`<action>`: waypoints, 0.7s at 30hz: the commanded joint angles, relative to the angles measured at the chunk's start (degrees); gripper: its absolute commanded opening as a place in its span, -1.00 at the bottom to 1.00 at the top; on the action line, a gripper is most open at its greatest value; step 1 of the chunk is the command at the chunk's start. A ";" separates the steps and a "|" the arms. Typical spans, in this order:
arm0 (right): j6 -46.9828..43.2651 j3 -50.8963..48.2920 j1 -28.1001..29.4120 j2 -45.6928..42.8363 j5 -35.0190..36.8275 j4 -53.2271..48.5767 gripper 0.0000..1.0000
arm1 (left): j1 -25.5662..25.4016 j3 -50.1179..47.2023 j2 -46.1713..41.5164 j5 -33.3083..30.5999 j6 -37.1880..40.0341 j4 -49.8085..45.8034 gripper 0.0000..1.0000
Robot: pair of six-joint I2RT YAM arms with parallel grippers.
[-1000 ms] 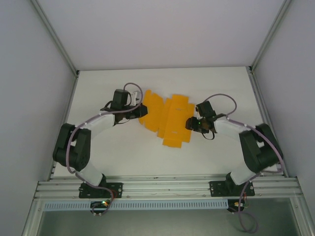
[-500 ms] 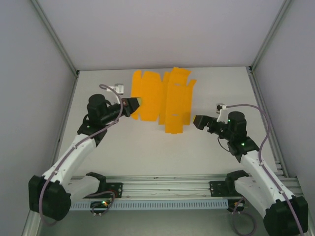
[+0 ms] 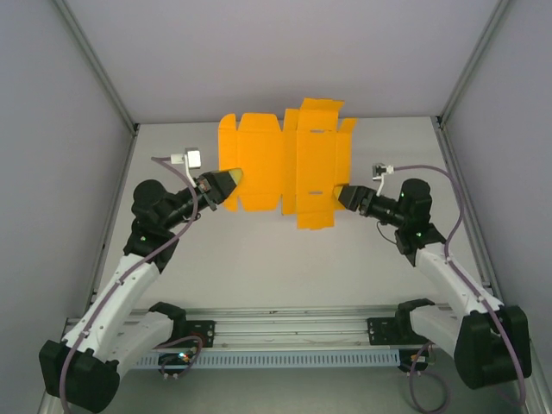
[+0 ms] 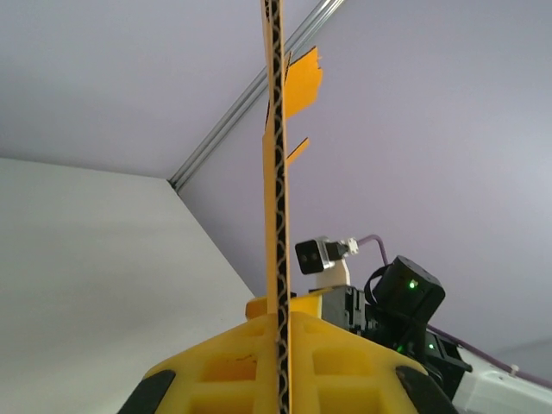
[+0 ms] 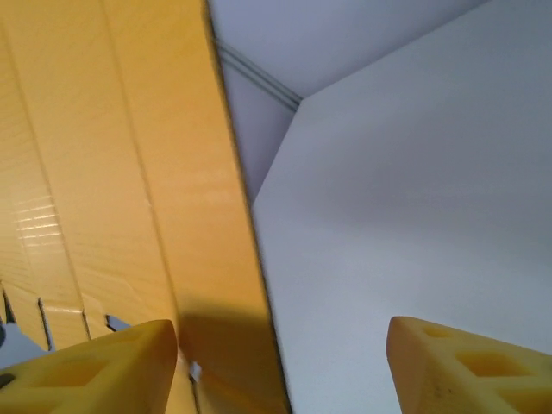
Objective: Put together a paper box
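1. Your left gripper (image 3: pixel 229 183) is pinching the left edge of the plain orange-yellow die-cut card sheet (image 3: pixel 276 164), holding it up over the white table (image 3: pixel 259 259).
2. Your right gripper (image 3: pixel 344 197) gapes loose around its right edge.

In the top view the paper box (image 3: pixel 285 164), held up as a flat sheet, hid the middle of the table's (image 3: pixel 259 259) far edge. The left wrist view caught it edge-on, so neither face showed, and its top ran off the upper edge. In the right wrist view it was cut off at the left and top, and the fingers (image 5: pixel 466 366) of the right gripper (image 5: pixel 278 349) at the bottom. Whether it touched the nearer finger could not be told.
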 commanded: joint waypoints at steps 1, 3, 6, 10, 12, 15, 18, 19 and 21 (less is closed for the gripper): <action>2.89 1.40 -0.18 0.88 -5.18 8.96 0.12 | 0.35 -0.47 -0.99 0.15 -0.53 1.52 -1.00; 2.99 1.12 -0.17 0.58 -5.22 10.11 -0.09 | 0.35 -0.47 -0.89 -0.23 -0.06 0.45 -1.00; 0.22 2.15 -0.05 -0.78 -3.32 4.32 -0.43 | 0.41 -0.97 -0.90 -1.75 0.83 -0.81 -1.00; -4.77 3.17 -0.09 -3.59 0.69 -4.48 -1.00 | 0.42 -1.77 -2.26 -5.00 2.96 -3.94 -1.00; -8.78 4.16 0.21 -4.71 3.13 -10.28 -1.00 | 0.40 -2.20 -3.03 -6.35 4.39 -5.45 -1.00; -17.06 6.77 2.13 -5.03 8.80 -21.76 -1.00 | 0.43 -1.18 -4.55 -14.68 9.16 -17.50 0.90; -24.02 8.42 4.71 -2.36 11.02 -29.31 -1.00 | 0.44 -1.48 -6.40 -30.51 12.97 -31.89 1.00; -25.82 8.63 5.76 -0.93 11.90 -31.03 -1.00 | 0.45 -2.18 -6.73 -35.71 12.62 -35.03 1.00; -30.37 9.30 9.30 2.86 16.78 -34.17 -1.00 | 0.44 -3.73 -6.58 -43.20 11.24 -40.11 1.00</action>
